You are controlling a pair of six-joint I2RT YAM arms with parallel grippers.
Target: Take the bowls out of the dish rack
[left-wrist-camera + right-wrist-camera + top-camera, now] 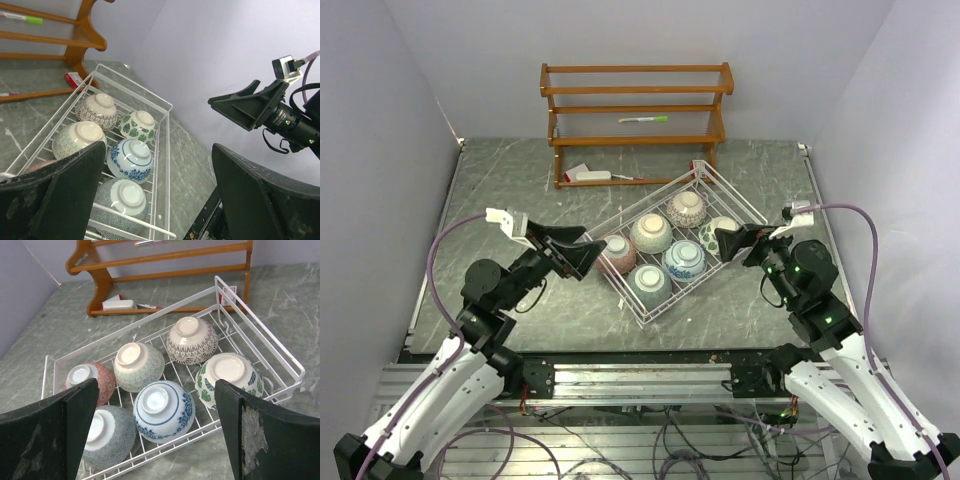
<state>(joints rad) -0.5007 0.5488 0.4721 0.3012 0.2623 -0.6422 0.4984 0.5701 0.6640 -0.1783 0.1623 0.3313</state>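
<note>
Top external: dish rack (642,203) sits angled mid-surface (520,190), in front of the wooden shelf (635,110). All six bowls are in it, none unloaded yet, in two rows of three. Every one is rim-down (foot ring up, the usual draining pose, so there's no open rim to hook).

Left fingers (582,256) hang at the rack's left corner, well above the pink bowl's height. Right fingers (732,241) are at the opposite side, well above the green-leaf bowl's height. Wrist views show both pairs spread wide, holding nothing.

My read: each arm takes its near side so they don't cross. The blue-and-white bowl (684,260) and grey-teal bowl (648,285) sit tight against neighbours, so there's little room for a finger between them. The outer bowls look easiest first.
</note>
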